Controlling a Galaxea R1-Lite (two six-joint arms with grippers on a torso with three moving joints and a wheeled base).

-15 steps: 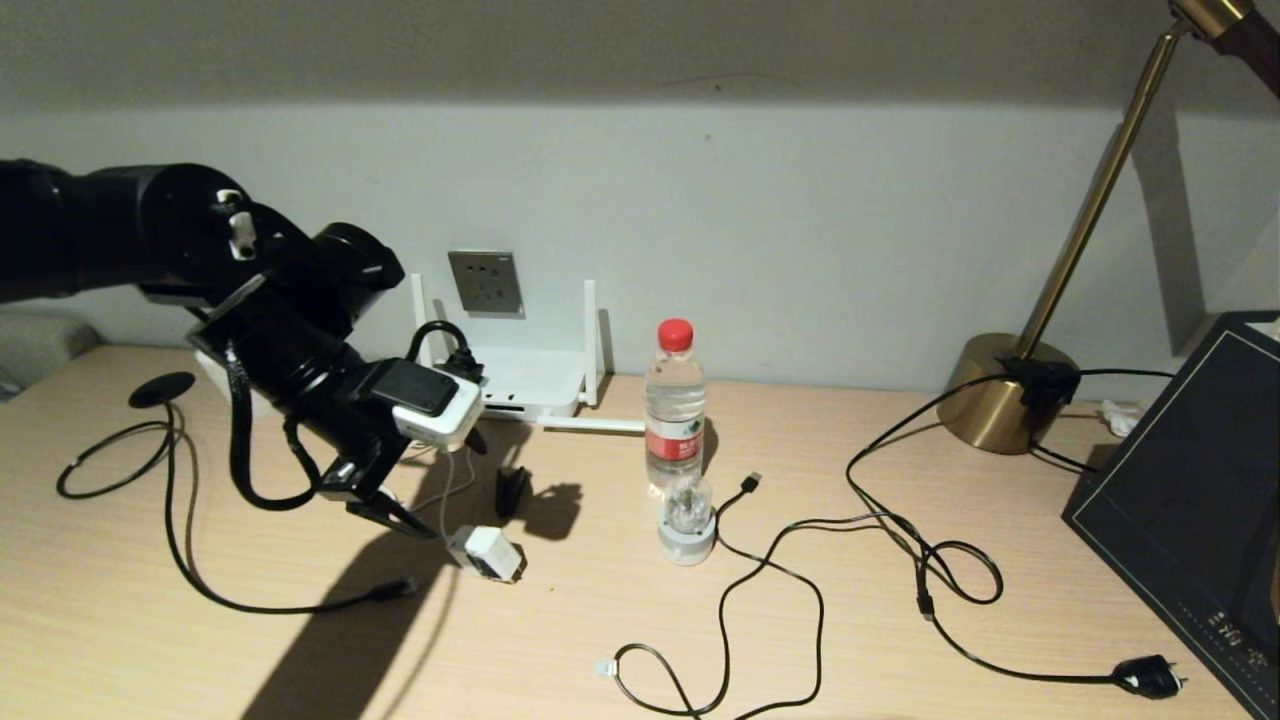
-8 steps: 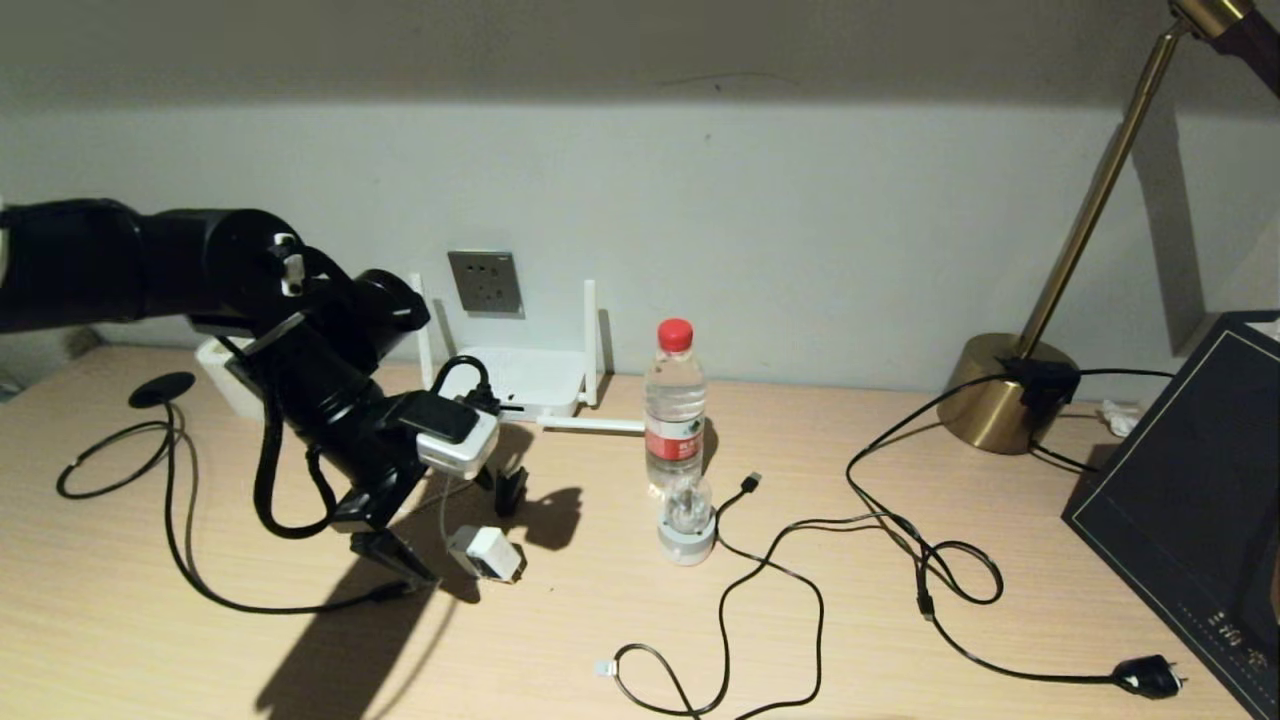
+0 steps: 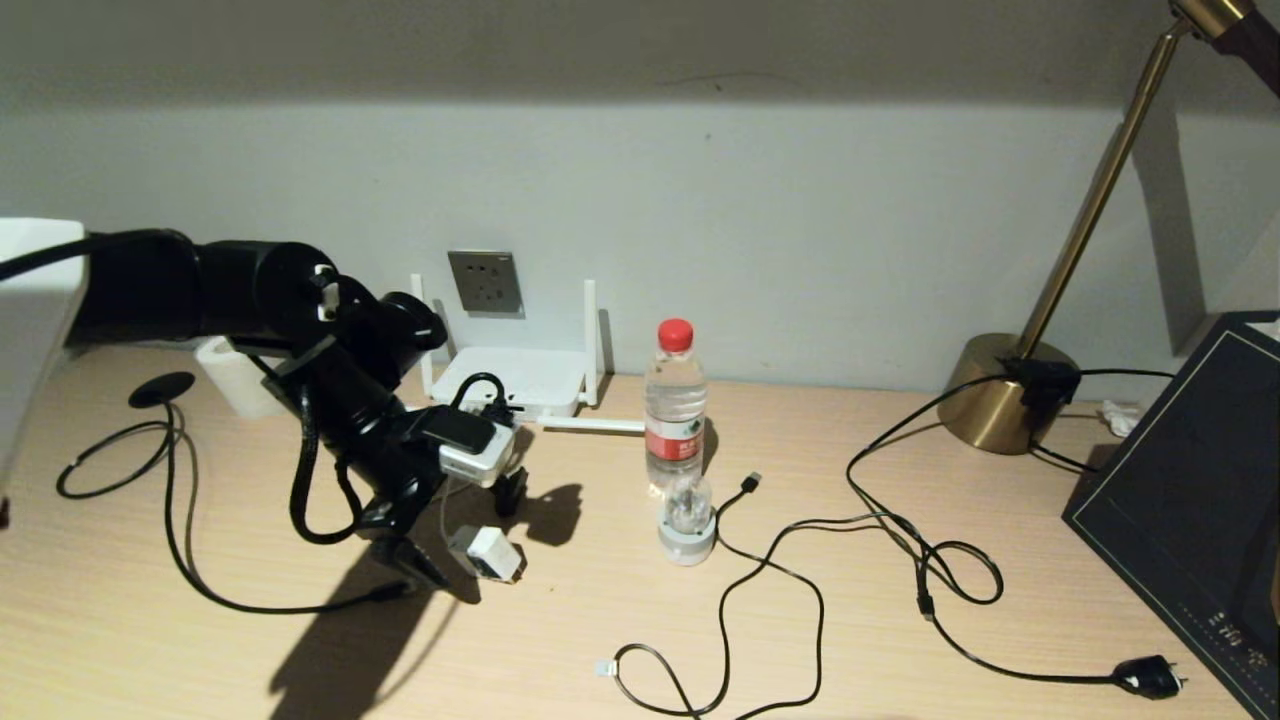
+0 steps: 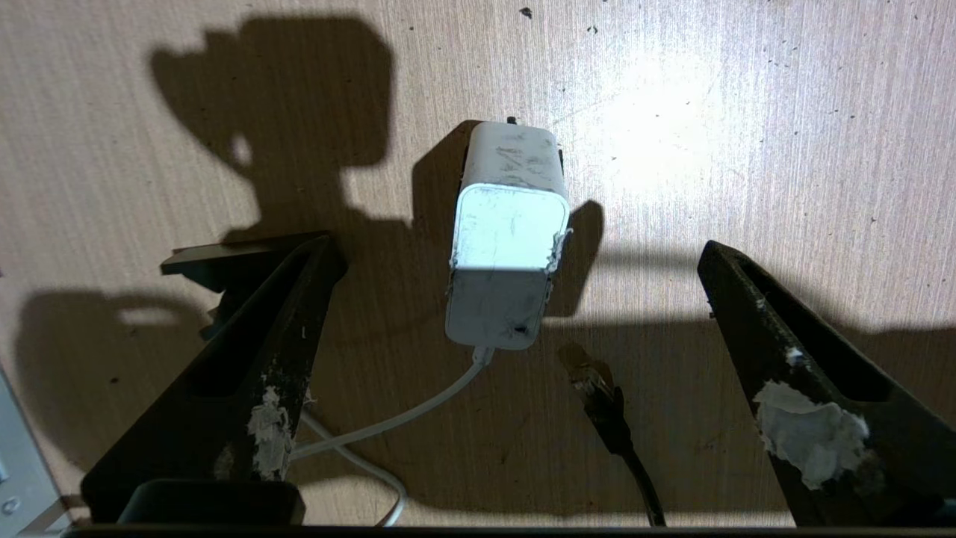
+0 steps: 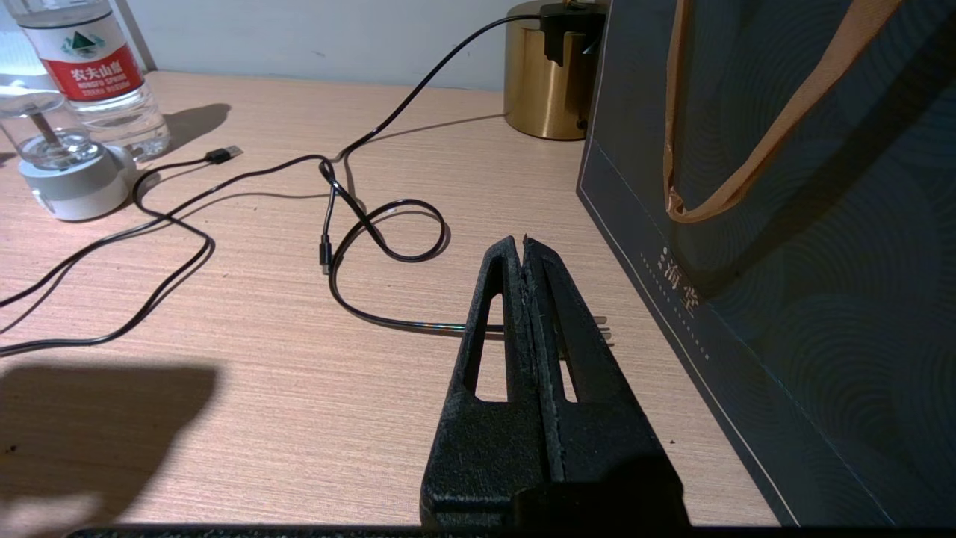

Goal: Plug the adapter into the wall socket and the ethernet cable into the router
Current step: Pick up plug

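Pale wood desk [image 3: 900,680] runs under a grey wall, and on that wall, left of centre in the head view, we see the wall socket [image 3: 486,283] with nothing plugged in. At the far right a dark paper bag [image 3: 1190,520] stands beside a brass lamp [image 3: 1010,390]. Just below the socket sits the router [image 3: 520,380], antennas upright. Left of centre, our left gripper [image 3: 455,545] hangs low over the desk, its two fingers spread wide and holding nothing. In the left wrist view the adapter [image 4: 508,239] lies on the wood between those fingers [image 4: 246,388], touching neither, its white cord trailing off below. Beside it, lower centre of that view, lies the ethernet cable [image 4: 597,388], connector end loose on the desk. Our right gripper [image 5: 524,250] is pressed shut and empty, next to the bag. A water bottle [image 3: 674,410] stands at centre.
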